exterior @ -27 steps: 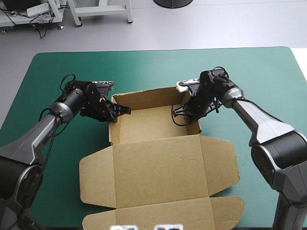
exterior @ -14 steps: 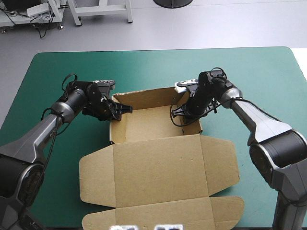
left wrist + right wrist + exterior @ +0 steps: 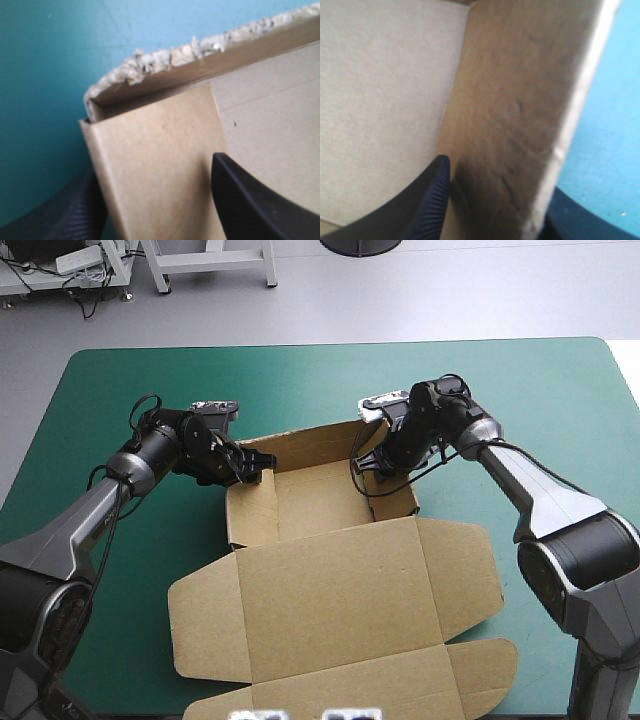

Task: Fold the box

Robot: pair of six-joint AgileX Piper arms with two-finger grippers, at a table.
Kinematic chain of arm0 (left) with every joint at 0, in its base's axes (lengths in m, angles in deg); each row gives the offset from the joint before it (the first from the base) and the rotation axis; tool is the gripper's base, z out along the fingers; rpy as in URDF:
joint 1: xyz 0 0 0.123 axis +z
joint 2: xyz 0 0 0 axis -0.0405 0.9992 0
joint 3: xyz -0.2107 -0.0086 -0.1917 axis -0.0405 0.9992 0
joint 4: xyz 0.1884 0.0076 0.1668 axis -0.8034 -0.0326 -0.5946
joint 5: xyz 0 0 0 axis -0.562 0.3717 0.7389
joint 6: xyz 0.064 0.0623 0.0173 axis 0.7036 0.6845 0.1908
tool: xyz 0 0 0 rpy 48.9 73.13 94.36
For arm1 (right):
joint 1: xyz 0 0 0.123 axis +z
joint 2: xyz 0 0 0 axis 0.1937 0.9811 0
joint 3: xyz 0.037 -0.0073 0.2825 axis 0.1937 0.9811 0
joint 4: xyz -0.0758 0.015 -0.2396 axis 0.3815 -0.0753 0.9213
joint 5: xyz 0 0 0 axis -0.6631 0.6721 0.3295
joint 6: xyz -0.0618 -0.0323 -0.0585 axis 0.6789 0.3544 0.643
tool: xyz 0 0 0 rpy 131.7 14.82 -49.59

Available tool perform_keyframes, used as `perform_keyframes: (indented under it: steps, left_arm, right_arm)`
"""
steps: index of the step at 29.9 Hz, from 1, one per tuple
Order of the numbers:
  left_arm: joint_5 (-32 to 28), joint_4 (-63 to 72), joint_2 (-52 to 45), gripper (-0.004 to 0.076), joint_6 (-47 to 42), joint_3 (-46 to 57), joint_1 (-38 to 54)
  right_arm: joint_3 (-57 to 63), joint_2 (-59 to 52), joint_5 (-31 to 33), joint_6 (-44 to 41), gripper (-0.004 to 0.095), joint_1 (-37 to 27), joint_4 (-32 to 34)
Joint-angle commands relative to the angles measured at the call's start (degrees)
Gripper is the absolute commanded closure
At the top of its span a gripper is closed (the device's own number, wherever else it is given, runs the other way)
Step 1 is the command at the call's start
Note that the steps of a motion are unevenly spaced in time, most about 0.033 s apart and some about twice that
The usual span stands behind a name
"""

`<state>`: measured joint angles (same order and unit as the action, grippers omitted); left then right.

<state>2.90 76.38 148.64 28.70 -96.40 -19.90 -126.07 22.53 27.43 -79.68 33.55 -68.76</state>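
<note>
- The brown box lies mid-counter, an open tray with its lid flat toward the near edge.
- Left gripper is open astride the tray's left wall near the far corner.
- Right gripper is open astride the right wall.

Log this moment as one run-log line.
box: open tray, lid flat | left gripper: open astride its left wall | right gripper: open astride its right wall

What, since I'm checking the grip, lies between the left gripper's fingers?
The box wall: the left wrist view shows the left gripper straddling it, one finger inside, one outside.
</note>
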Motion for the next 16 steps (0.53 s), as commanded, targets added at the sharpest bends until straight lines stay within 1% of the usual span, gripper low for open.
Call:
perform_keyframes:
  steps: [1,10,14,16]
  left_arm:
    - [0.07,0.36,-2.53,0.0289,-0.63,-1.72,-0.23]
    - [0.64,0.59,-2.65,0.0289,-0.63,-2.32,-0.23]
    - [3.35,0.15,-2.65,0.0289,-0.63,-6.78,-0.23]
    - [5.90,0.15,-2.65,0.0289,-0.63,-10.86,-0.23]
  right_arm:
    - [-3.88,-3.21,-1.20,0.67,0.0467,-0.06,1.75]
    - [-6.73,-3.21,-1.05,0.67,0.0458,-0.06,5.04]
    - [-8.67,-3.78,-0.59,0.67,0.0458,-0.06,5.21]
    - [-10.19,-4.36,-0.12,0.67,0.0458,-0.06,5.21]
